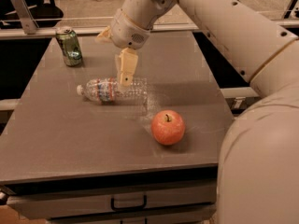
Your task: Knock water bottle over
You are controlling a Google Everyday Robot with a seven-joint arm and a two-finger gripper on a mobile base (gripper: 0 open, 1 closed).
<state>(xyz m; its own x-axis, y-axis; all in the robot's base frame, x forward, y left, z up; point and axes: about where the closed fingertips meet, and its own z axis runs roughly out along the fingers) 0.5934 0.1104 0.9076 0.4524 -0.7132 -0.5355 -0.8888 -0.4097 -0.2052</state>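
- The white-and-cream two-finger gripper (112, 59) hangs over the back middle of the grey flat-topped table (65, 139), at the end of a thick white robot arm (224, 22) that comes in from the upper right.
- Its jaws stand wide apart and hold nothing: one cream finger (126, 66) points down, and the other (103, 34) sticks out to the left of the wrist.
- The tip of the downward finger overlaps the upper side of the clear ribbed plastic water bottle with a red, white and blue label band (112, 90); whether it touches the plastic or hovers just above cannot be told.
- The bottle lies on its side on the table, left of centre, with its white cap to the left and its base to the right.
- The left finger is partly hidden behind the wrist, so its tip is hard to make out.
- The robot's white body (261, 167) fills the lower right and covers the table's right front corner.
- A green metal drink can (69, 46) stands upright near the back left corner, well apart from the bottle.
- A red round apple with a short stem (167, 127) sits right of the bottle's base, near it but apart.
- Bare table stretches across the front left, from the bottle to the front edge, where a drawer with a dark handle (128, 203) shows below.
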